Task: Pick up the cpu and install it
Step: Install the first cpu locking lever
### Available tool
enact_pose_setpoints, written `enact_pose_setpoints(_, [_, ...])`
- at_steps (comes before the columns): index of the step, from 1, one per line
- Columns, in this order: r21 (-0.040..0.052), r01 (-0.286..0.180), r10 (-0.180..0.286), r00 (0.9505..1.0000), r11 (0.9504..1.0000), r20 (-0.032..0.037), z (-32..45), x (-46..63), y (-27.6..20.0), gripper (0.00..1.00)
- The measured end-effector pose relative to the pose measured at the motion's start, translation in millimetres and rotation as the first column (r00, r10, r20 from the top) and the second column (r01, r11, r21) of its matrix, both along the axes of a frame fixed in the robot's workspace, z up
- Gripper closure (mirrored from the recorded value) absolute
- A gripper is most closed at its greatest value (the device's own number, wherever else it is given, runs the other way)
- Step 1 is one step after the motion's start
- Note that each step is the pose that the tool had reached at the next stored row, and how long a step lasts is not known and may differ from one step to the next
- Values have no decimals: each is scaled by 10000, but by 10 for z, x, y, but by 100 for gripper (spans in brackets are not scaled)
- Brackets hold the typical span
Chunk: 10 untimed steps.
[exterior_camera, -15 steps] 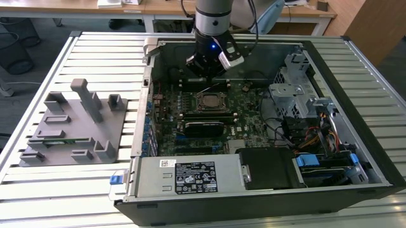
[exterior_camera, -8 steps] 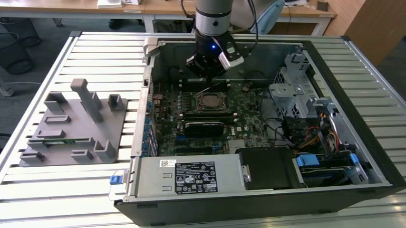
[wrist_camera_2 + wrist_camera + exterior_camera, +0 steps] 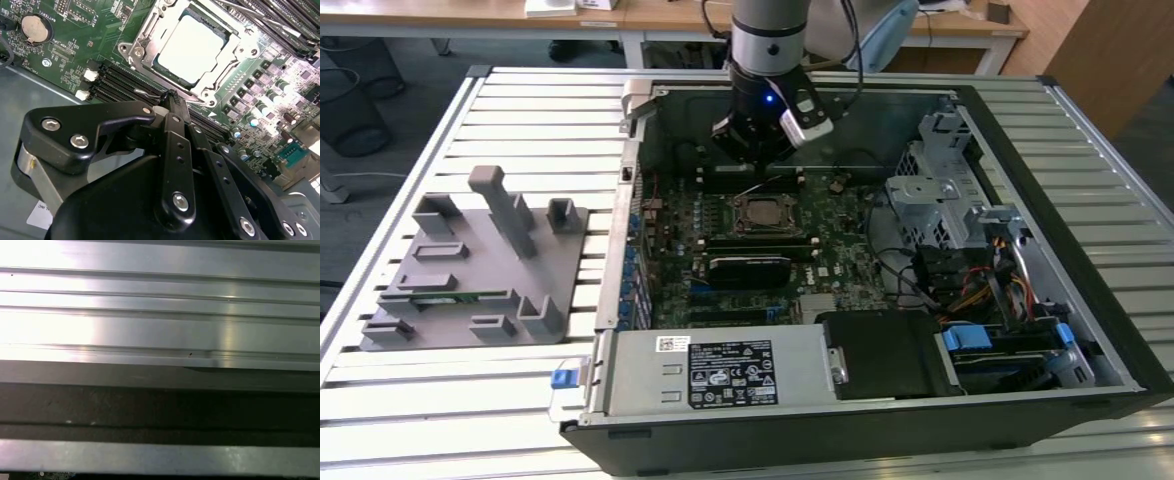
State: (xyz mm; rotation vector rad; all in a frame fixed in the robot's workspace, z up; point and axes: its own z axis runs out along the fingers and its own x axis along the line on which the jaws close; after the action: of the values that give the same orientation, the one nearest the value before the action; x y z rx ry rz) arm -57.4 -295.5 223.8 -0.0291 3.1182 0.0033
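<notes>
Inside the square metal socket (image 3: 187, 52) on the green motherboard (image 3: 761, 250), the small flat silvery cpu (image 3: 192, 45) is sitting seated, its edges partly covered by the frame. Just beside it, the black gripper (image 3: 172, 97) is hovering with its fingers pressed together, grasping nothing. Its fingertips are largely hiding behind its own linkage, inside the open black computer case (image 3: 1067, 380).

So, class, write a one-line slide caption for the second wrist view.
Black gripper poised above the green motherboard, beside the silvery square cpu seated in its metal-framed socket.
</notes>
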Motion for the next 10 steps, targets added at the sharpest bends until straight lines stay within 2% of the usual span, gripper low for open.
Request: enact_pose_setpoints(10, [-26,0,0,10000,10000,1,-24,37,27,89])
